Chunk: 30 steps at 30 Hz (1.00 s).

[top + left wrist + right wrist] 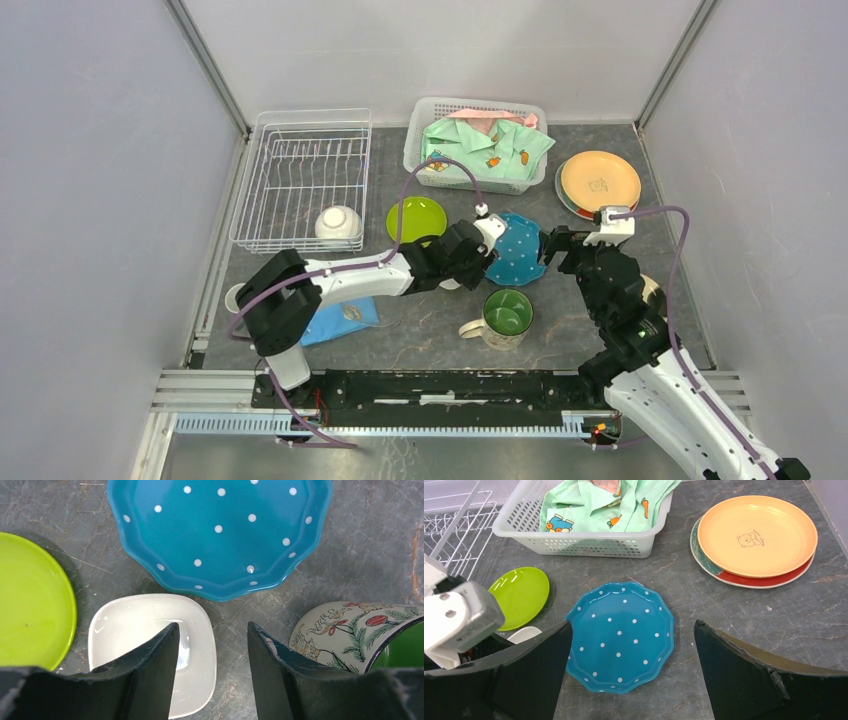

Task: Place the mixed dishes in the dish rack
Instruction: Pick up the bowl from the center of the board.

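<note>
The mug (pixel 350 630) sits partly behind the fingers (pixel 275 680).

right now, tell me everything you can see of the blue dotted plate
The blue plate is teal with scattered white dots and a wavy scalloped rim, glossy like glazed ceramic. It lies flat and right way up on the grey table, near its middle, with nothing on it. A green plate sits to its left, a small white dish and a mug nearer the arms. The left claw and right claw, both open, flank it; in the wrist views neither looks to touch it.
</note>
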### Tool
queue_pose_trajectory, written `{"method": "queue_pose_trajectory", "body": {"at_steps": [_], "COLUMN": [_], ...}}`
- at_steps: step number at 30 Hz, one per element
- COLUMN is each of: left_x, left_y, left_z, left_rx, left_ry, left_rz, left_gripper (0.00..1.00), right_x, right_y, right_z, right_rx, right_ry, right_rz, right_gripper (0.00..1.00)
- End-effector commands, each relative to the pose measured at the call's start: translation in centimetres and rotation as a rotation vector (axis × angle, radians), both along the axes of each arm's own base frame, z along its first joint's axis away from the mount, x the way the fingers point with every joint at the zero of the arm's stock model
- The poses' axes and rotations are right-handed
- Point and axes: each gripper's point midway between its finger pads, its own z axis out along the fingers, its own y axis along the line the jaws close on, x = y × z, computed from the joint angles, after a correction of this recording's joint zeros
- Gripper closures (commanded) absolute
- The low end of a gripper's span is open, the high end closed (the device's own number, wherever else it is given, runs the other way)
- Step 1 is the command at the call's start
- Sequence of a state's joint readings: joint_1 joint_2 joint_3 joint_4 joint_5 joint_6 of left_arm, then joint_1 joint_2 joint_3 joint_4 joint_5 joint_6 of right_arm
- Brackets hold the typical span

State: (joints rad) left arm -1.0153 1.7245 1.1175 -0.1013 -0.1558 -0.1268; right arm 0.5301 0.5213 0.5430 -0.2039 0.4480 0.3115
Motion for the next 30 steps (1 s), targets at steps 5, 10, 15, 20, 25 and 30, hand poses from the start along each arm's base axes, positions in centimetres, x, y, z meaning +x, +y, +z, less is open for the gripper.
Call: {"method": "queue_pose_trajectory", "body": {"at_steps": [5,10,15,20,25,30], "left_x": [-0.5,-0.4,0.2,-0.2,-0.9,-1.3], "left_y": [-0.7,0.4,1.7,1.3,0.7,0.0], "left_z": [-2.1,-3.0,-3.0,-1.3,0.3,3.2], "left_rx": [0.033,0.099,0.151,0.100,0.060,-0.013], "left_ry": [0.004,-0.012,-0.057,-0.050,-0.020,0.001], "left_rz": [0.026,0.055,0.081,0.075,0.051,0.035], "left_gripper": [0.43,0.44,0.61,0.91,0.98,0.98], "right_x": [-0.1,-0.3,-0.3,-0.3,-0.3,-0.3], "right_y": [-0.1,-0.3,0.2,0.2,0.0,0.3], "right_z": [0.6,0.3,0.9,0.9,0.3,0.3], "right_rx": [0.016,0.014,0.029,0.024,0.030,0.032], "right_ry": [-0.029,-0.023,-0.045,-0.037,-0.041,-0.039], "right_rz": [-0.002,-0.002,0.019,0.022,0.010,0.024], "right_gripper": [0.02,0.02,0.02,0.02,0.02,0.02]}}
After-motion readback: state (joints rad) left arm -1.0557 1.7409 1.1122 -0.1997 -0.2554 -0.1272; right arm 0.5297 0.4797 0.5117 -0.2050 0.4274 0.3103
